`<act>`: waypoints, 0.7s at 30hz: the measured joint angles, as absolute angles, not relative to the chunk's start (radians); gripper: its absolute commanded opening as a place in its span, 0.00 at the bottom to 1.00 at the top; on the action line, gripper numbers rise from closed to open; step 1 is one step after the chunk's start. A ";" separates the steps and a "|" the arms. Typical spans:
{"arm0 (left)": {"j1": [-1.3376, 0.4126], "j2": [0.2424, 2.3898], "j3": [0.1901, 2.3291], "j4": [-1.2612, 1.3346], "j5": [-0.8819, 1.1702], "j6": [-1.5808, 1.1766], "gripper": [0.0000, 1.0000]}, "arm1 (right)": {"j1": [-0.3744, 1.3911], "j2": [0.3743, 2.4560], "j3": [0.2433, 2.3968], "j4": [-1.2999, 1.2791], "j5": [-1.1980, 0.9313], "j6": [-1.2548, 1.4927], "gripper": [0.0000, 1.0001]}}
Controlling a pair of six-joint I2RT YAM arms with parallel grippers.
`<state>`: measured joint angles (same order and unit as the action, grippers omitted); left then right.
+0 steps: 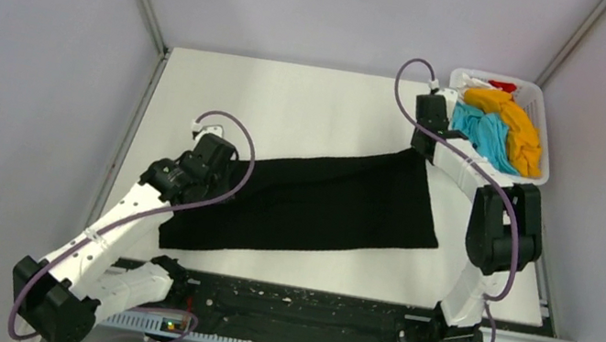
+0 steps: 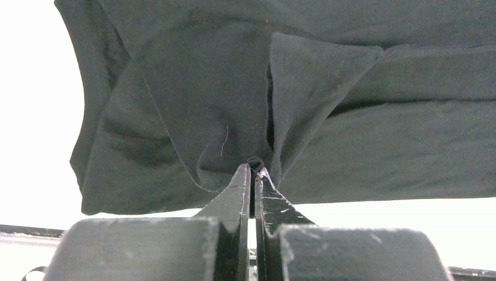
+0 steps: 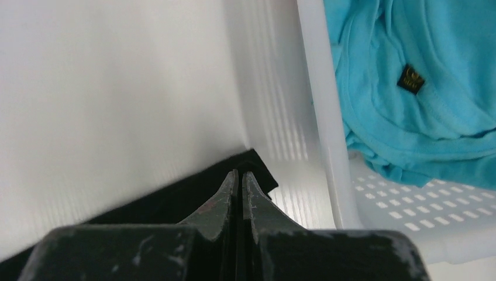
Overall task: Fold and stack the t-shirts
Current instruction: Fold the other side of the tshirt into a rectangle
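Left hand [image 2: 252,168] pinches black t-shirt [image 1: 323,198]; right hand [image 3: 240,174] closed over corner.

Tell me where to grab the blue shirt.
Pinch a raised fold of the blue shirt, probably coming straight down from above. It lies crumpled inside the basket, whose walls block any approach from the side.

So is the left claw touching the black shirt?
Touching. In the left wrist view the left claw is shut on a pinch of the black shirt, and the cloth puckers into folds right at its tips.
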<state>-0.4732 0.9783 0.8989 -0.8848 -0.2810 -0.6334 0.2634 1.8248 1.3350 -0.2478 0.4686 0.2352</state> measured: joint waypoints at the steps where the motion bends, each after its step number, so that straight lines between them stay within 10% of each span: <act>1: -0.474 0.978 0.883 -0.885 -0.265 -0.641 0.03 | 0.263 1.819 1.308 -0.245 0.467 0.239 0.00; 4: -0.477 0.977 0.827 -0.889 -0.216 -0.667 0.22 | 0.263 1.788 1.217 -0.247 0.466 0.255 0.07; 7: -0.480 0.977 0.777 -0.916 -0.184 -0.692 0.65 | 0.263 1.765 1.150 -0.258 0.475 0.273 0.49; 10: -0.480 0.967 0.765 -0.956 -0.150 -0.714 0.98 | 0.263 1.758 1.137 -0.281 0.505 0.286 0.68; 14: -0.480 0.920 0.766 -0.955 -0.126 -0.726 0.99 | 0.263 1.700 1.124 -0.305 0.510 0.308 0.97; 21: -0.473 0.968 0.767 -0.766 -0.139 -0.732 0.99 | 0.259 1.502 1.052 -0.259 0.295 0.316 0.99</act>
<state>-0.4732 0.9684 0.7666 -0.7658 -0.1387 -0.7319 0.2588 1.5021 1.0523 -0.2592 0.2955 0.3157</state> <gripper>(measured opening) 0.985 0.985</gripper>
